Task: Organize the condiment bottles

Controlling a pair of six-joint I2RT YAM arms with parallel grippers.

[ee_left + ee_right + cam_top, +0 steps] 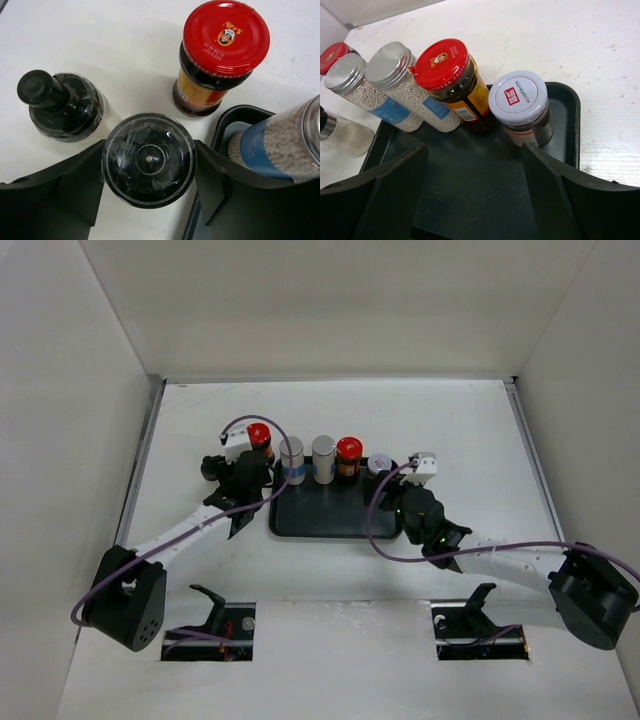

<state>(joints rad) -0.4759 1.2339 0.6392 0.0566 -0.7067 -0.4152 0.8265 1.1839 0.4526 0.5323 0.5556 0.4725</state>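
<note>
**Left pincer** (pixel 149 150): clamped on the clear shaker (pixel 149 159). Its two dark fingers (pixel 75 190) press against opposite sides of the shaker. The shaker stands upright on the white table (pixel 330 410), just outside the left edge of the black tray (pixel 335 522).

**Black-capped bottle** (pixel 57 102): ahead of the left pincer and off to its left. It stands upright on the table, near the shaker but apart from it.

**First red-lidded jar** (pixel 220 55): ahead of the left pincer and to its right. It stands on the table just beside the tray's far left corner, outside the rim.

**First silver-capped cylinder** (pixel 280 145): to the right of the left pincer, inside the tray at that same corner. It has a blue label and is filled with small white beads.

**Right pincer** (pixel 475 150): spread wide and holding nothing. It hangs over the bare floor of the tray.

**Second silver-capped cylinder** (pixel 387 65): ahead of the right pincer and to its left. It stands side by side with the first cylinder, along the tray's far edge.

**Second red-lidded jar** (pixel 442 62): straight ahead of the right pincer, in the tray. It is close against the second cylinder. The contents are dark and the label is yellow.

**Silvery-lidded jar** (pixel 520 97): just ahead of the right pincer's right-hand finger, in the tray's far right corner. It stands just beside the second red-lidded jar. The lid is pale with a small red square mark.

**Row, seen from above:** both cylinders, the second red-lidded jar and the silvery-lidded jar stand upright in one line along the tray's far side. The first red-lidded jar continues that line off the tray's left end.
</note>
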